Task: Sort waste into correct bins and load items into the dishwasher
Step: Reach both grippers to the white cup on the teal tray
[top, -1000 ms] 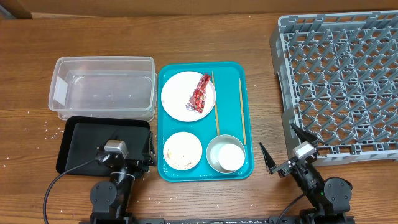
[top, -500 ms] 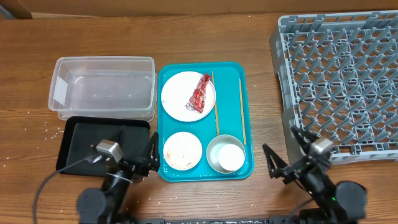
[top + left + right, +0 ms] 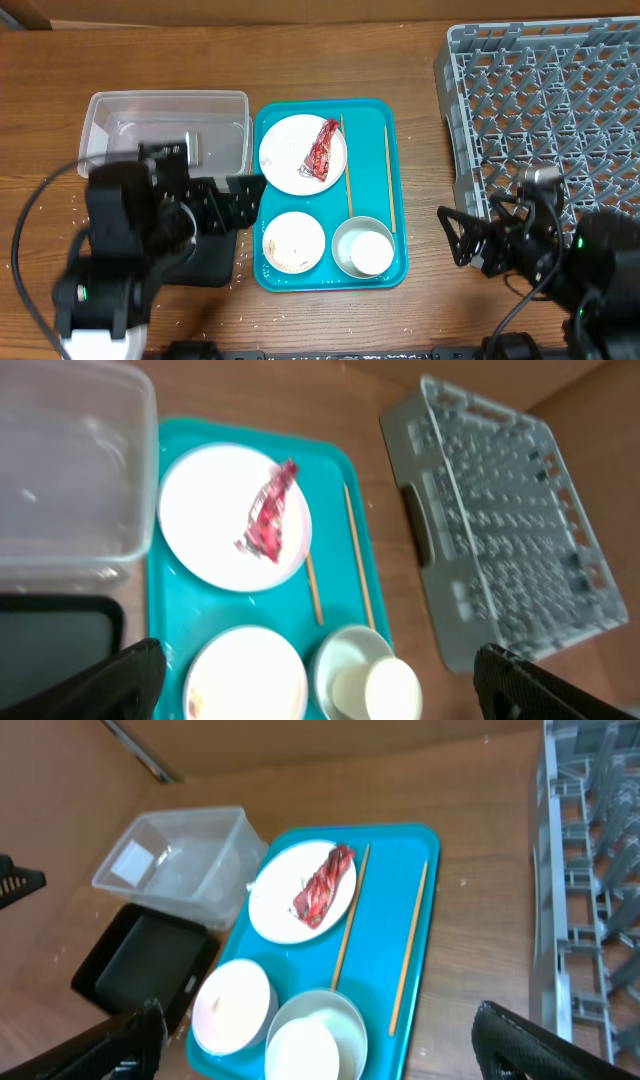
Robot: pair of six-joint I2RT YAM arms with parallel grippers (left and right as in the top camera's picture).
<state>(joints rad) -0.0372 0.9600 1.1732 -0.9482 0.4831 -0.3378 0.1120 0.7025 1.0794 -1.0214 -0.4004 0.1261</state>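
Nothing is sorted yet, so the step in hand reads as the opening reach. A teal rectangular plastic serving tray point(image 3: 370, 150) sits mid-bench and carries everything. A large round white plate point(image 3: 290, 150) is toward its far edge with a crumpled red-and-silver foil wrapper point(image 3: 322, 150) lying on the plate's right half. A small white bowl point(image 3: 293, 241) smeared with pale crumbs and a white-grey round bowl point(image 3: 343, 238) holding a small white cup point(image 3: 371, 252) are toward the near edge. Two thin wooden chopsticks point(image 3: 347, 180) lie lengthwise, right of the large plate. No paper napkin shows.

The clear rectangular plastic tub point(image 3: 220, 140) stands toward the left edge. The shallow black tray point(image 3: 140, 960) lies just nearer, largely hidden overhead by the left arm. The square grey plastic dish rack point(image 3: 550, 120) fills the far right corner, and nothing is loaded in it.

Both wrist views show fingers spread wide with nothing between them: the left pincer point(image 3: 243, 200) is released beside the tray's left rim, and the right pincer point(image 3: 458, 240) is released between tray and rack.

The wrapper looks the likeliest first pick for the left arm. The jaws should straddle its narrow width and close lightly, so that the plate is not pushed.
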